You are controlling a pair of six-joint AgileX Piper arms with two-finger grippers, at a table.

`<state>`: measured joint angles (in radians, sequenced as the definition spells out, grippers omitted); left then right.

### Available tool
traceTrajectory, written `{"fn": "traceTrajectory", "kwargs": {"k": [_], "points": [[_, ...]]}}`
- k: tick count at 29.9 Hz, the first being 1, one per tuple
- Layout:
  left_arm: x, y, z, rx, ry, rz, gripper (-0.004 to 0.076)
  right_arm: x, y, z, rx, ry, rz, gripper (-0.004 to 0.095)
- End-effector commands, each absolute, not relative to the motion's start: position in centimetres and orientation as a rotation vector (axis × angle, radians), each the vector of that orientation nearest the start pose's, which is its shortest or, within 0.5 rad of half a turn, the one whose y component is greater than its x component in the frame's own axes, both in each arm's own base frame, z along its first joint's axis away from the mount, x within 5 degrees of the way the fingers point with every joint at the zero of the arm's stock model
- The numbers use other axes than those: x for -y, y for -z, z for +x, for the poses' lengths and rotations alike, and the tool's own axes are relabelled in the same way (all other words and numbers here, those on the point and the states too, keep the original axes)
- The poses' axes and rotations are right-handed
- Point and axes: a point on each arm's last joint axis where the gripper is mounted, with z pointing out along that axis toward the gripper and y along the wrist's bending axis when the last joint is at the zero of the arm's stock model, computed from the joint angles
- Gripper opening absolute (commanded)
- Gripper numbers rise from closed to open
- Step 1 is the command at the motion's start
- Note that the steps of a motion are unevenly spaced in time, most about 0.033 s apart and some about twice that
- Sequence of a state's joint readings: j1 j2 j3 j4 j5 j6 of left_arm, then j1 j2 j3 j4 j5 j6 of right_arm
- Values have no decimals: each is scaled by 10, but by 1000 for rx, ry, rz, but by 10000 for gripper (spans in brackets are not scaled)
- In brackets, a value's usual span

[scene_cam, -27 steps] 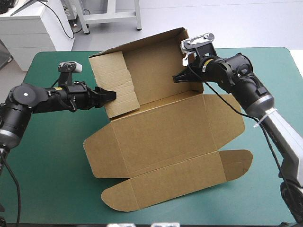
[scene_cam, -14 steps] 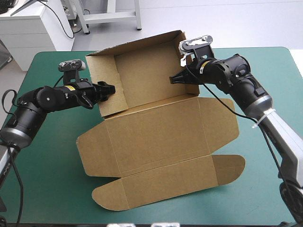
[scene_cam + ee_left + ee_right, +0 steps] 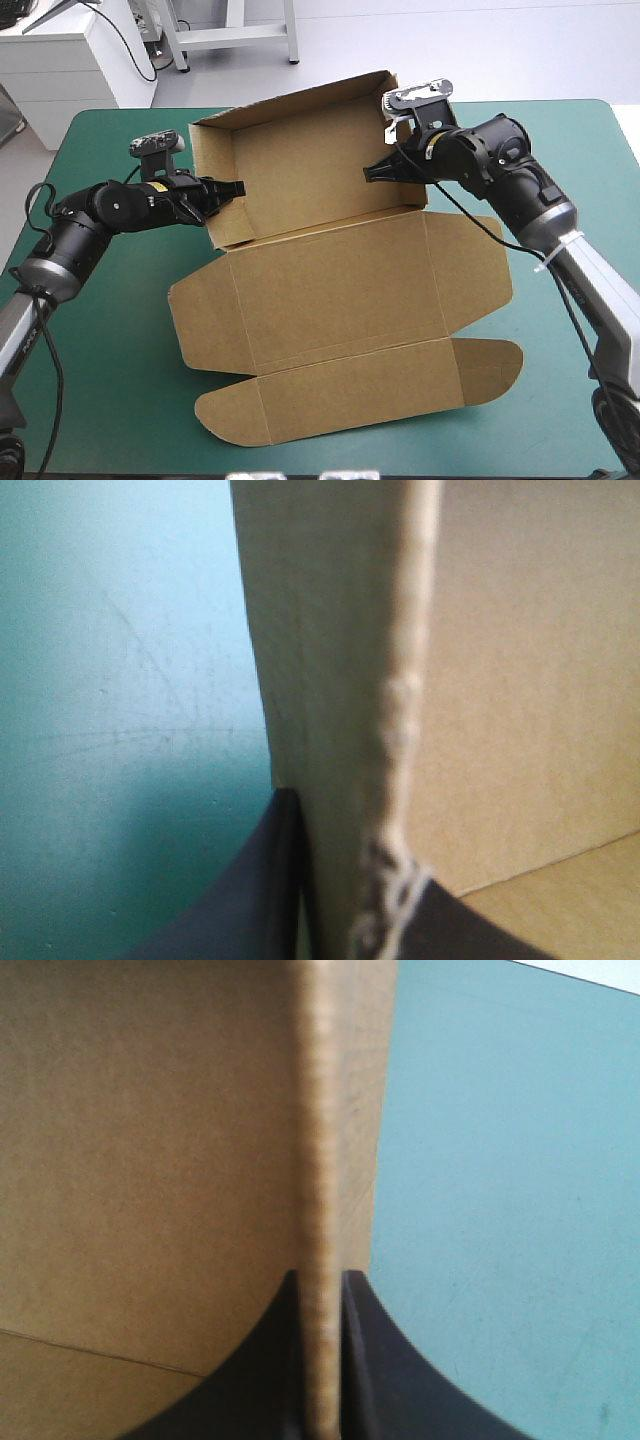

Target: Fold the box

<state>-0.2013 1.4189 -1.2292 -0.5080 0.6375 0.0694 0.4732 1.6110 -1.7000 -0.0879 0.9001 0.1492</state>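
The box (image 3: 330,290), a cut sheet of brown corrugated board, is held up over the middle of the table and its teal-green cover (image 3: 110,400), half set up. Its far part stands as an open tray, with a tall far wall (image 3: 310,150) and a side wall raised at each end. Its near part slopes down from the tray: a wide panel, then a long strip with rounded tabs (image 3: 330,395) reaching toward the near edge, and a flap spread out on each side. The left gripper (image 3: 233,188), with its two broad black curved fingers, comes in from the left and is clenched on the tray's left side wall (image 3: 215,160), about halfway along it. In the left wrist view the wall's raw cut edge runs up between the fingers of the left gripper (image 3: 350,855), one finger on the outer face over the teal-green cover (image 3: 120,680) and one inside the box (image 3: 520,680). The right gripper (image 3: 375,172) reaches in from the right and pinches the right side wall from within the tray. Its wrist view shows the right gripper (image 3: 320,1290) almost closed on the board's edge, with the box (image 3: 150,1160) interior to one side and the cover (image 3: 500,1210) to the other.
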Motion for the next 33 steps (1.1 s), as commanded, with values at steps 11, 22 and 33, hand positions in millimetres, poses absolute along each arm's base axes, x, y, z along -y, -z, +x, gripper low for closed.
{"fn": "traceTrajectory", "kwargs": {"k": [11, 22, 33], "points": [[99, -423, 323, -2326, 574, 184, -8, -151, -416, 307, -2388, -157, -339, -18], [154, -361, 348, -2585, 440, 284, -8, -172, -358, 336, -2612, -162, -344, -19], [173, -293, 371, -2827, 460, 264, -8, -181, -320, 356, -2686, -98, -366, -18]]}}
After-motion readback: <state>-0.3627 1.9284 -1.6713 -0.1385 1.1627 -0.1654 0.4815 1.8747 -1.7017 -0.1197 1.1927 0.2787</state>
